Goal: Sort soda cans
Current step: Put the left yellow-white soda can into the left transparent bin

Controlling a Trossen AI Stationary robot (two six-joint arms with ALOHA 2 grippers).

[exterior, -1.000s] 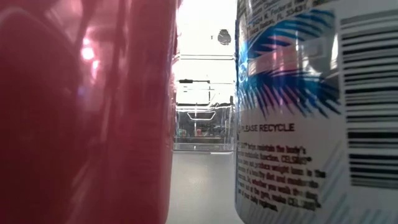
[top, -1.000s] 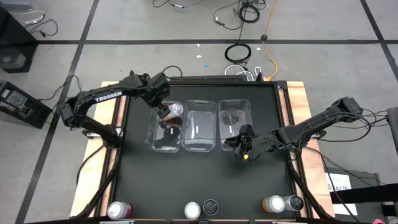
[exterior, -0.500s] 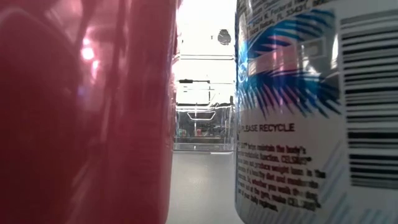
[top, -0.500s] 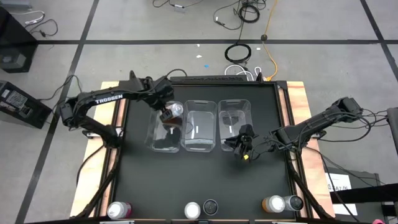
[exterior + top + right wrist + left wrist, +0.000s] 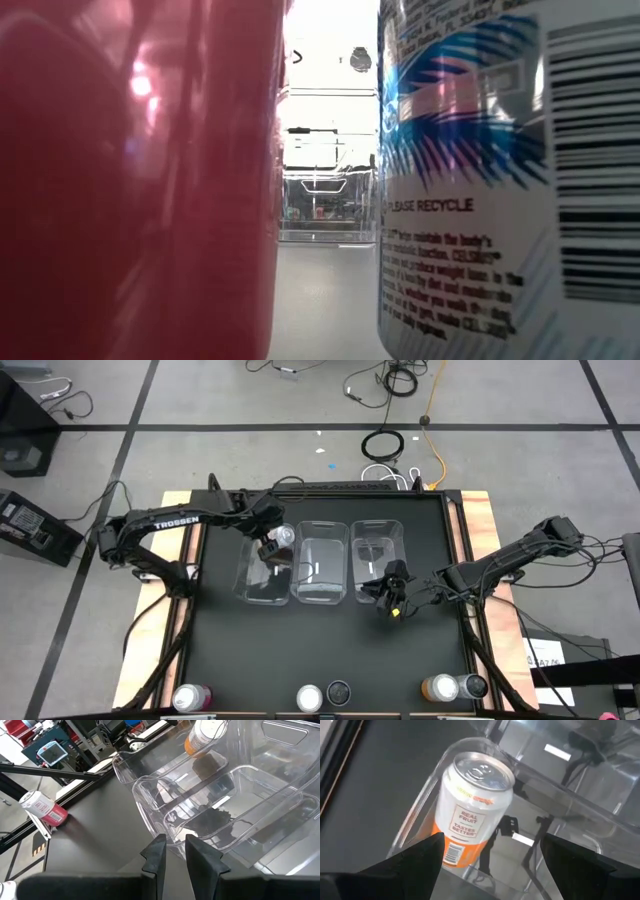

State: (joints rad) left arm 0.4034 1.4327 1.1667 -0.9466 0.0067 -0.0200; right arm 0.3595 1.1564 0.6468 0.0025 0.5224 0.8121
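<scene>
An orange and white soda can is standing upright in the far corner of the left clear bin. The left gripper is hovering just beside it with fingers wide apart, holding nothing. The right gripper is waiting near the right clear bin, its fingers nearly together. Other cans, among them a pink can, are standing at the table's near edge.

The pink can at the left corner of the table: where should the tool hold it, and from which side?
Grip the pink can across the middle of its round body, coming from the middle of the table. It appears to stand upright at the edge with nothing beside it, so its curved sides are free.
</scene>
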